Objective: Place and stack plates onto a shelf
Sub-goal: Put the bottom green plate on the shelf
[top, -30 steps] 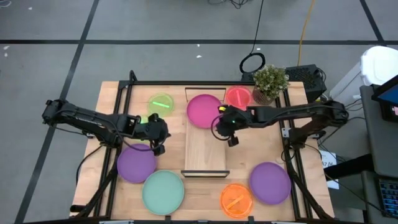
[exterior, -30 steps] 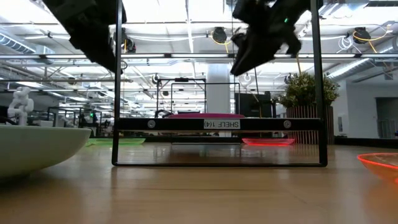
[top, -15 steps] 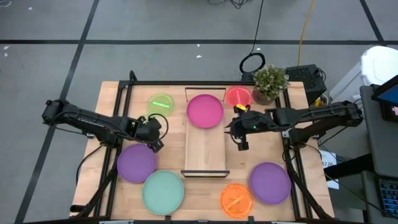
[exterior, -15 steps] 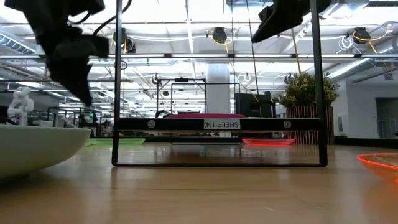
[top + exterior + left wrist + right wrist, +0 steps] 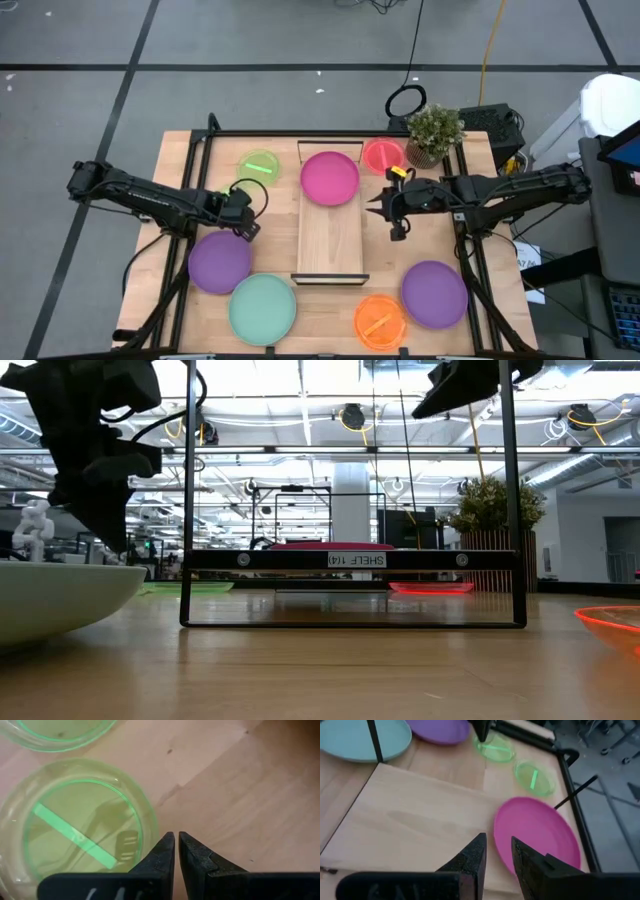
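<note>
The shelf (image 5: 330, 245) stands mid-table with a magenta plate (image 5: 330, 176) lying flat on its far end. My right gripper (image 5: 374, 205) hovers just right of the shelf, high in the low view (image 5: 468, 380), narrowly open (image 5: 498, 845) and empty. My left gripper (image 5: 238, 210) hangs left of the shelf, shut, with its tips (image 5: 176, 840) over the rim of a translucent lime-green plate (image 5: 75, 830). I cannot tell whether they touch it. A second lime-green plate (image 5: 260, 167) lies farther back. In the low view the left gripper (image 5: 95, 490) is low over the table.
A red-pink plate (image 5: 382, 155) and a potted plant (image 5: 434, 130) sit at the far right. Purple plates (image 5: 219, 262) (image 5: 435, 293), a mint-green plate (image 5: 262, 308) and an orange plate (image 5: 380, 320) lie along the near side. Black frame posts (image 5: 189, 490) (image 5: 505, 490) flank the shelf.
My right gripper has drawn back from over the shelf toward the table's right edge and risen, leaving the magenta plate where it lay. My left gripper has shifted slightly toward the table's left and come down closer to the table.
</note>
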### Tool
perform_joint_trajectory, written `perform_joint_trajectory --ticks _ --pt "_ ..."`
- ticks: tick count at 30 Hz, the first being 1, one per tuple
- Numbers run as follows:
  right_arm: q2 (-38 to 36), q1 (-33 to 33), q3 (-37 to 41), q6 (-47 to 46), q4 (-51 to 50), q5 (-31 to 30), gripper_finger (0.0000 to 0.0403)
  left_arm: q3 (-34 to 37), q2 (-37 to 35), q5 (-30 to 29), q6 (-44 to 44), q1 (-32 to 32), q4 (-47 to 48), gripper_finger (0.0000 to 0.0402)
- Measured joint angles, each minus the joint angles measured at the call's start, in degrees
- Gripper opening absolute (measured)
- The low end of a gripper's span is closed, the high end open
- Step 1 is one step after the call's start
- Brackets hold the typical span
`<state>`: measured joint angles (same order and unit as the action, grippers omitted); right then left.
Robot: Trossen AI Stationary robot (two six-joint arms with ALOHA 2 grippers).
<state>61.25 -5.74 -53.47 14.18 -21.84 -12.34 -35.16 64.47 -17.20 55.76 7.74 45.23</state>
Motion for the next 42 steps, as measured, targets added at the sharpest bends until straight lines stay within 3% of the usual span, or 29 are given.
perform_joint_trajectory --ticks 8,16,20,33,42 --pt "0.05 0.0 0.02 2.86 3.47 0.03 0.0073 0.0 5.32 0.65 0.23 0.66 -3.72 0.004" --pt "0.05 0.02 0.02 5.45 4.51 -1.0 0.0073 -0.02 10.04 0.43 1.12 0.55 -4.2 0.0129" --pt "0.05 0.31 0.02 6.76 5.87 -1.48 0.0073 -0.02 10.58 -0.98 1.8 0.15 -4.48 0.0153" --pt "0.05 0.48 0.02 7.68 7.02 -1.37 0.0073 -0.04 10.59 -2.3 3.96 -0.58 -1.99 0.0159" --pt "0.05 0.48 0.02 7.59 7.01 -1.18 0.0073 -0.04 15.64 -2.37 3.05 -0.58 -1.76 0.0159"
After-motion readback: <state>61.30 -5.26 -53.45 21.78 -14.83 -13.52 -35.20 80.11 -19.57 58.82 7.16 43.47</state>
